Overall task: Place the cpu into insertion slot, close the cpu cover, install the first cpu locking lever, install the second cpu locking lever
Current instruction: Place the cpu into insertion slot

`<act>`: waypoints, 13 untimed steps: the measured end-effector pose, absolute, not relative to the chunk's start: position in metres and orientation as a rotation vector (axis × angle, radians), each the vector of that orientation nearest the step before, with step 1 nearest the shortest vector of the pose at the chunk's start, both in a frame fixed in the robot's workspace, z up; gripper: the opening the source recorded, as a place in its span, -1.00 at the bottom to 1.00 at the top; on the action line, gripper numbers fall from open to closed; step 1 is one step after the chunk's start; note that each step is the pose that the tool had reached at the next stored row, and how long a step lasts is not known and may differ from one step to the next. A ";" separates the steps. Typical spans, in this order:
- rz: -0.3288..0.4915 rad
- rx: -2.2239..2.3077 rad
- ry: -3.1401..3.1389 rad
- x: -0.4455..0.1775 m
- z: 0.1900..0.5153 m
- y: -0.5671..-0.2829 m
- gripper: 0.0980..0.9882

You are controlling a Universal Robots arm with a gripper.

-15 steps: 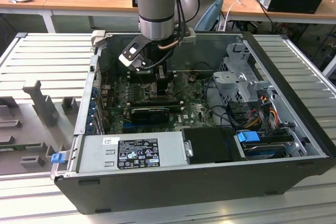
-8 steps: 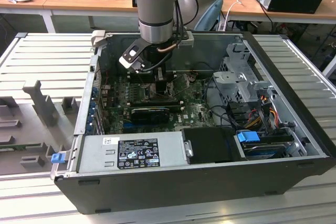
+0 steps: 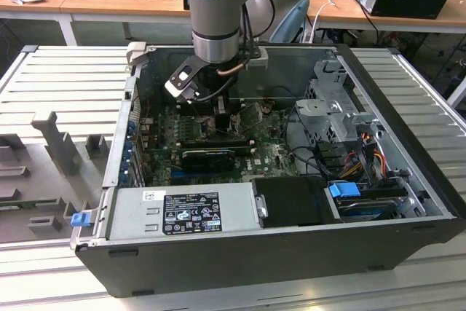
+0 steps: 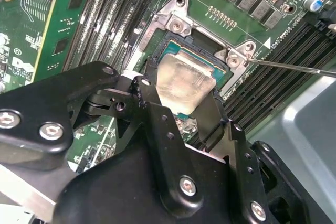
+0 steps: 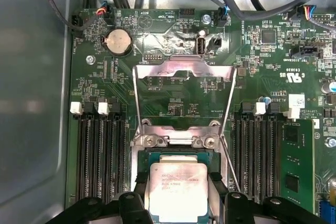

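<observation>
While the arm reaches down into the open computer case, we see the jaws clenched on the cpu, flanking its silver face on two opposite sides. The chip sits squarely over the insertion slot; whether it is fully seated we cannot tell. The cpu cover is open, hinged back beyond the slot.

Silver-grey cpu face w/ faint dark print; cpu cover bare silver. Green mobo w/ black mem slots, white clips. Pale blue arm, black gripper.
</observation>
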State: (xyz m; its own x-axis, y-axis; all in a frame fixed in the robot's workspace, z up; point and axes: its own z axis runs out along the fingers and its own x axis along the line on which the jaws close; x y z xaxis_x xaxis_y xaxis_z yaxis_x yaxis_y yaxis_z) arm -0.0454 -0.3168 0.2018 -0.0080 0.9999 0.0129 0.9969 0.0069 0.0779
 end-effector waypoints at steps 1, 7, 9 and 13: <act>0.100 2.182 2.194 -0.045 0.201 -0.317 -0.02; 0.101 2.183 2.194 -0.045 0.205 -0.317 0.15; 0.101 2.183 2.194 -0.045 0.207 -0.317 0.11; 0.101 2.183 2.194 -0.045 0.211 -0.317 -0.45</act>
